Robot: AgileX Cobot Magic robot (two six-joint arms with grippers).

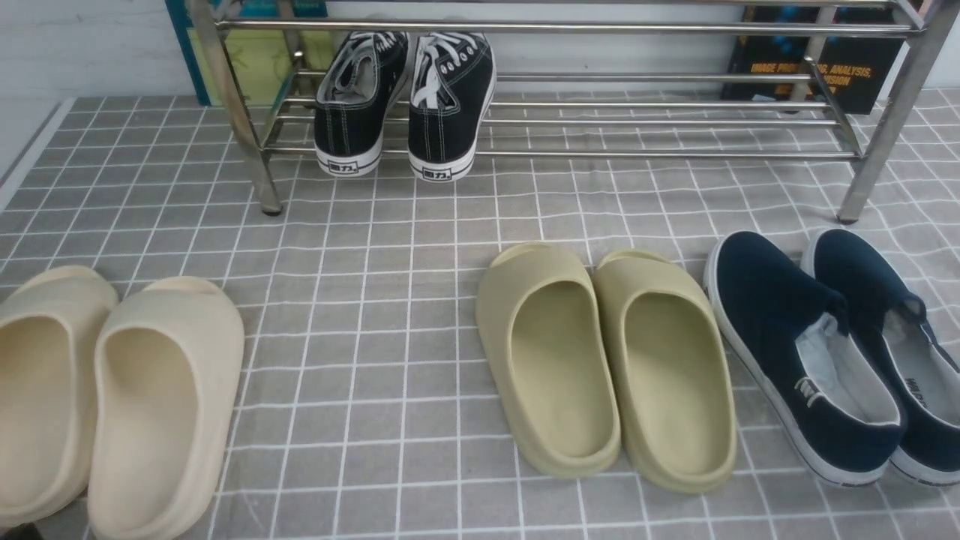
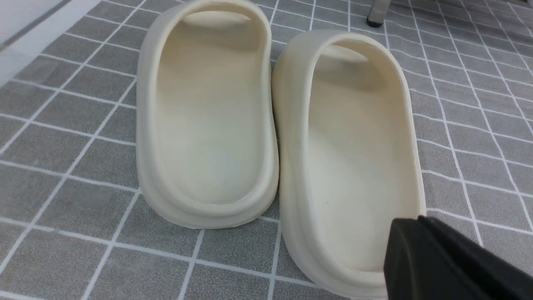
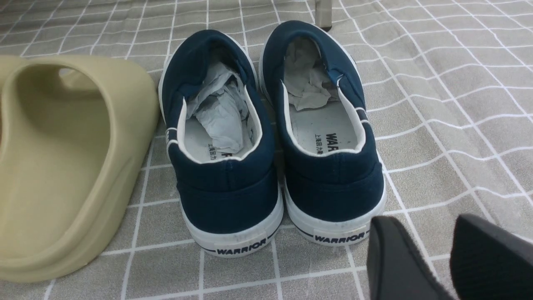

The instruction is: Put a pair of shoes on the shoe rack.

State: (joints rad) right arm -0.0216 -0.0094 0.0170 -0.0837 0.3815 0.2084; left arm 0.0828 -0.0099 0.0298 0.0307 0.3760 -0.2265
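1. The shoe rack is shiny metal tubing, smooth and reflective.
2. The pair of shoes has matt black canvas uppers, white stitching and smooth white rubber soles.
3. The beige slides are matt, smooth moulded foam; the olive slides look the same.
4. The navy slip-ons are matt cloth with white rubber soles and crumpled paper inside.
5. The table wears a grey checked cloth, slightly wrinkled.
6. The right end effector has dull black, finely textured fingers.
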